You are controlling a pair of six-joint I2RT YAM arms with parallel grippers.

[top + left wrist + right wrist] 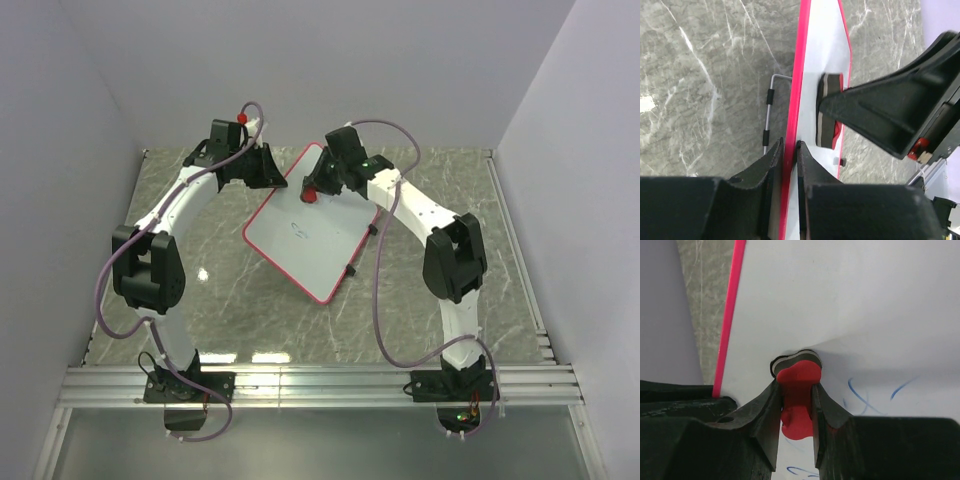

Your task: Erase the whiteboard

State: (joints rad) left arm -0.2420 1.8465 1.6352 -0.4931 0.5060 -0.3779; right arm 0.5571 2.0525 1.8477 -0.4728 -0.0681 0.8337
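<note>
The whiteboard (310,235) with its thin red frame lies tilted on the marble table, with faint blue scribbles near its middle. My left gripper (268,172) is shut on the board's far left edge; in the left wrist view the red frame (792,125) runs between the fingers. My right gripper (318,190) is shut on the small red eraser (310,194) and presses it on the board's upper part. In the right wrist view the eraser (799,390) sits between the fingers, its felt pad on the white surface, blue marks (862,397) just to the right.
A thin wire stand (769,107) shows behind the board's edge in the left wrist view. Grey walls enclose the marble table (440,190) on three sides. An aluminium rail (320,382) runs along the near edge by the arm bases.
</note>
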